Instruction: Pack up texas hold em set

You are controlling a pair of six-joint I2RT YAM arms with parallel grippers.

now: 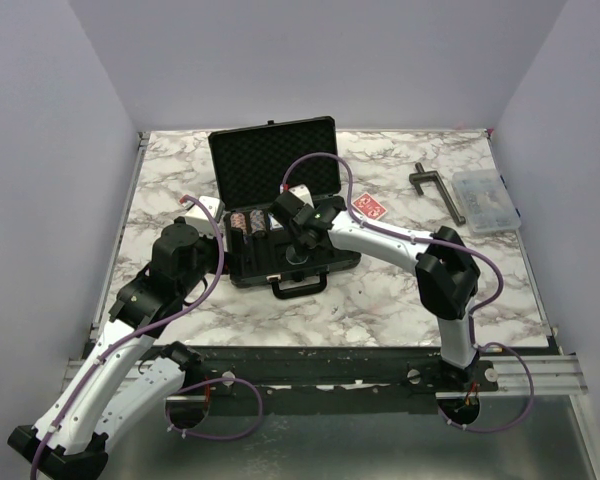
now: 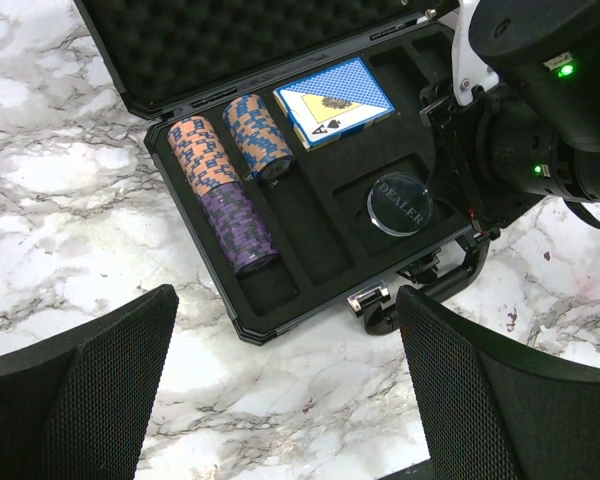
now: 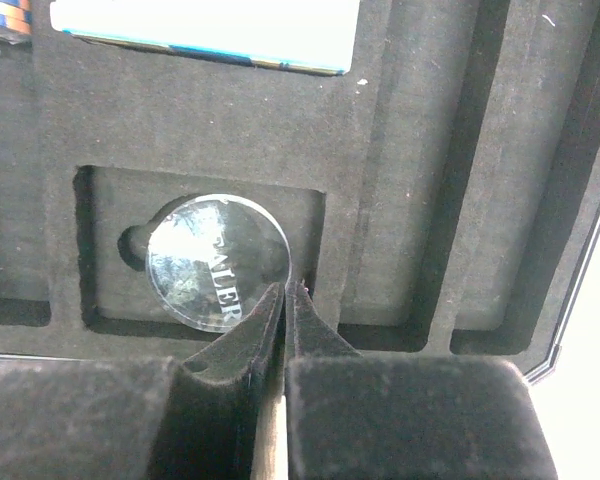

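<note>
**Right end effector closed at the dealer button, case open on the desk**

The black case (image 2: 315,240) lies open in the middle of the marble desk (image 1: 380,300). Its foam-lined lid (image 1: 273,160) stands up toward the top of the overhead frame, and its handle (image 1: 300,287) points toward the bottom.

In the left wrist view, three chip stacks lie on their sides in the left slots of the tray. An orange-and-blue stack (image 2: 202,150) has a blue-and-orange stack (image 2: 258,135) just beside it, and a purple stack (image 2: 238,228) lies below the first, end to end with it. The blue deck (image 2: 335,100) sits in a pocket at top centre. The clear dealer button (image 2: 400,203) lies flat in a recess right of centre. The red deck (image 1: 369,207) lies on the desk outside the case, near the lid's right edge.

The right end effector (image 3: 285,295) is down in the tray with its fingers pressed together. Their tips are at the lower right rim of the dealer button, and I cannot tell whether that rim is caught between them.

The left end effector (image 2: 288,295) hangs over the left end of the case with its fingers (image 2: 80,390) spread wide and empty.

In the upper right of the overhead frame, a dark T-shaped tool (image 1: 438,190) lies just beside a clear compartment box (image 1: 486,200), both well apart from the case.
</note>
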